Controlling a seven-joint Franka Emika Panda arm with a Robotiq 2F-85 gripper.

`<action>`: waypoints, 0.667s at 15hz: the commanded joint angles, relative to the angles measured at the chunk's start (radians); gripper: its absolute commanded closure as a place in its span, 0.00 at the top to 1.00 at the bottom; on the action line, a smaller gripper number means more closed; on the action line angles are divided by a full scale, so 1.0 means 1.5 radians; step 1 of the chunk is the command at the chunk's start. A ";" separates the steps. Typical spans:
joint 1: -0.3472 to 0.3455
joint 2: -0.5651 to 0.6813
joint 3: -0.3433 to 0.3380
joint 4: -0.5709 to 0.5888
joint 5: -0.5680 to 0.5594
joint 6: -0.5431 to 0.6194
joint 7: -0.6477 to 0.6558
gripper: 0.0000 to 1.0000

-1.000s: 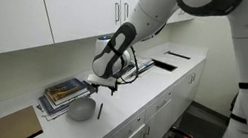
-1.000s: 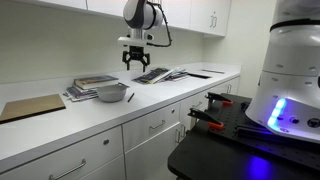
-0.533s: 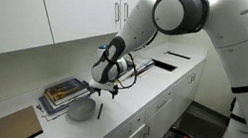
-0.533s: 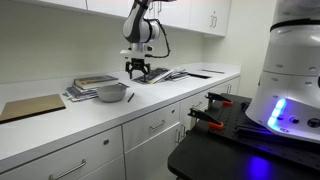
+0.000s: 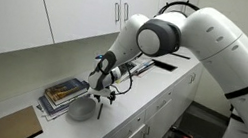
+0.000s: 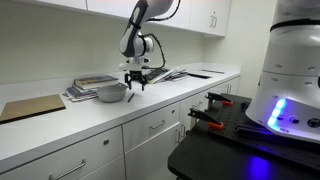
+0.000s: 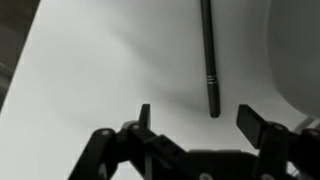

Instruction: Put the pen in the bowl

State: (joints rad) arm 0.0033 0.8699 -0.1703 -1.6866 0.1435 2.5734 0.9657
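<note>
White cabinets (image 5: 74,5) line the wall above a long white counter (image 6: 150,103), seen in both exterior views, with matching drawers below. Bulkiest of all is the white robot arm (image 5: 209,43), which reaches from the right across the counter and bends down toward its near edge.

On the counter, a flat brown board (image 6: 30,107) lies at the far left end. Next along is a stack of books (image 6: 90,84), and further right some open papers (image 6: 165,74) lie spread out, well apart from the board.

Just beside the books and in front of them sits the bowl (image 6: 111,93), small, round and grey, upright on the counter. No pen shows in it.

The gripper (image 6: 134,83) hangs low over the counter just to the side of the bowl, pointing straight down. In the wrist view the gripper (image 7: 195,118) has its jaws spread wide and grasps nothing; the two dark fingers (image 7: 144,112) stand well apart with bare white counter between them.

The pen (image 7: 207,55), thin and black, lies flat on the counter just beside the bowl, outside it. In the wrist view its near end reaches in between the two fingers, closer to the right-hand one, and I cannot tell whether anything touches it. In an exterior view the pen (image 6: 130,96) shows as a short dark stroke under the gripper.
</note>
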 commanded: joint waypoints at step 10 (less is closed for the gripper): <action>-0.028 0.086 0.015 0.138 0.046 -0.086 -0.054 0.17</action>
State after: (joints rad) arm -0.0274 0.9790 -0.1578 -1.5206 0.1816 2.4805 0.9257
